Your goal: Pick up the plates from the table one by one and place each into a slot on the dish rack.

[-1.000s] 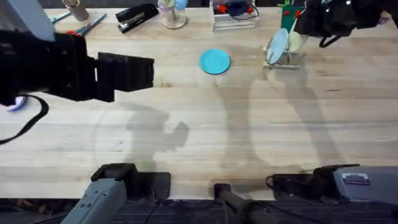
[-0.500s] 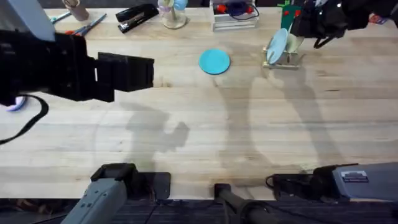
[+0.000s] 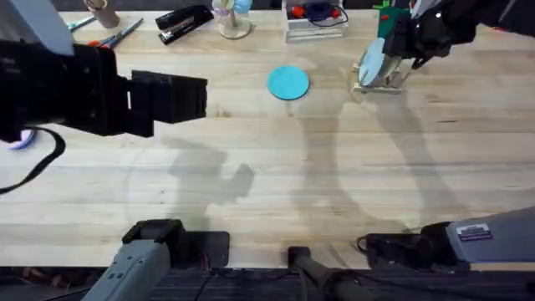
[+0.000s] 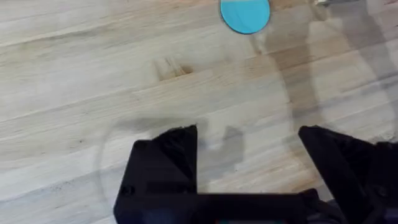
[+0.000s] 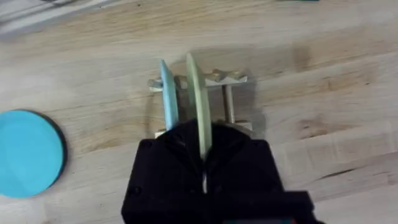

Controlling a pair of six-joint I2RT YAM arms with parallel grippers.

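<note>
Between the pegs of the dish rack (image 5: 205,84), at about one o'clock on the table (image 3: 334,176) in the overhead view, you have the cream plate (image 5: 196,102) standing on edge, just beside the paler blue plate (image 5: 168,93) already slotted there. Your right gripper (image 5: 204,158) is clamped on the cream plate's near rim, jaws narrowed to the plate's thickness. The turquoise plate (image 3: 288,83) lies flat at twelve o'clock, well apart from the rack on its nine o'clock side.

Watch the release. Whether the cream plate's lower edge has seated on the base cannot be told; if you let go early, it may drop, tip against the blue plate or roll out of the slot. The rack is small and looks light, so any sideways drag from the fingers could shove or tilt it, and a crooked retreat could pull the plate back out.

Your left gripper (image 4: 249,168) hangs at nine o'clock, jaws spread wide and holding nothing.

Compared with a second ago, your right arm has shifted toward nine o'clock and now sits right over the rack, covering the cream plate that then showed beside the blue one. The rack, the turquoise plate and the left arm have not moved.
</note>
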